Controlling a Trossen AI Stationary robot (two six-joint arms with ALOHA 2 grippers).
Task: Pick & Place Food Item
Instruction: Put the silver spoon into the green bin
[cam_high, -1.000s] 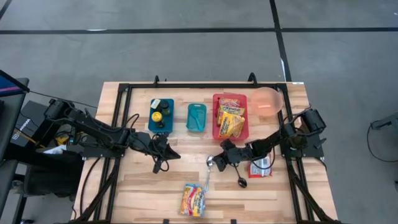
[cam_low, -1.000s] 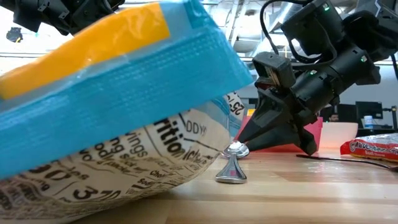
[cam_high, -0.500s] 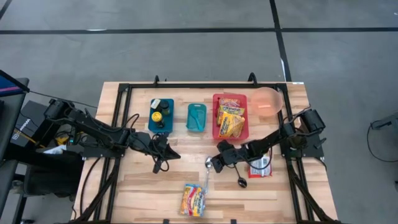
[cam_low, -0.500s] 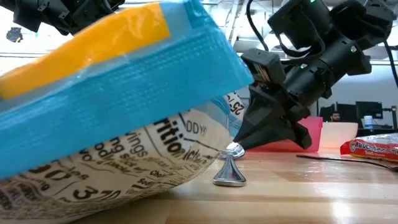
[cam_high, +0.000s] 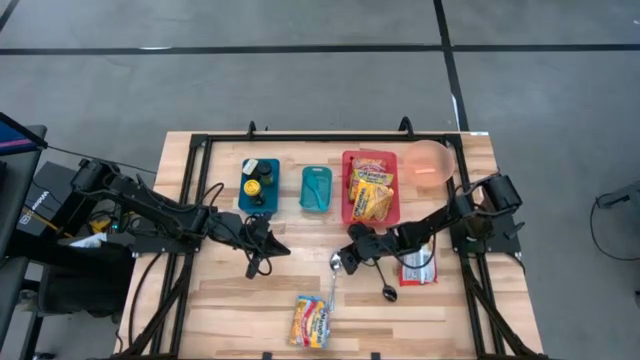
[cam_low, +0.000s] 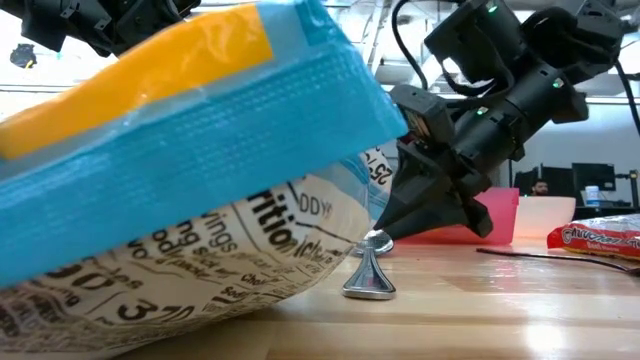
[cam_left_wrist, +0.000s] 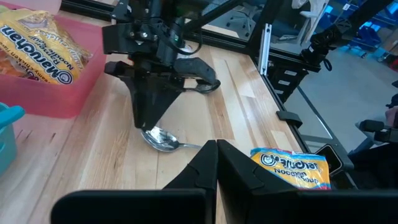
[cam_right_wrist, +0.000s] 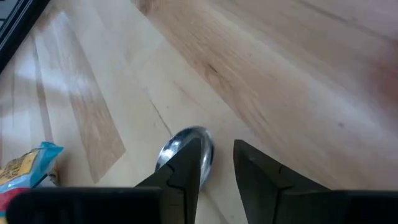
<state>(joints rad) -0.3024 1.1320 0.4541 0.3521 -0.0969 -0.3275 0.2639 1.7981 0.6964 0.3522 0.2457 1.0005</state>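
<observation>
A yellow-and-blue noodle packet (cam_high: 312, 320) lies flat near the table's front edge; it fills the foreground of the low view (cam_low: 180, 180). A metal spoon (cam_high: 333, 278) lies just beyond it, bowl (cam_left_wrist: 158, 138) toward the far side. My right gripper (cam_high: 344, 263) points slantwise down at that bowl, its fingers a narrow gap apart with part of the bowl showing between them (cam_right_wrist: 214, 146). My left gripper (cam_high: 283, 249) hovers shut left of the spoon, holding nothing (cam_left_wrist: 214, 163). My right gripper has one fingertip (cam_right_wrist: 188, 155) at the edge of the spoon's bowl (cam_right_wrist: 186, 140), coming slantwise from the table's right and above. Whether it touches the bowl I cannot tell. The spoon lies on the table.
At the back stand a red bin (cam_high: 350, 205) with noodle packets, a teal container (cam_high: 316, 187), a dark blue tray (cam_high: 259, 185) with bottles and a pink bowl (cam_high: 428, 162). A red packet (cam_high: 418, 268) and a black spoon (cam_high: 385, 290) lie under my right arm.
My right gripper has turned slightly and edged a little toward the table's left edge, over the spoon's bowl. The gap between its fingers is unchanged. The spoon and the noodle packet lie as before.
</observation>
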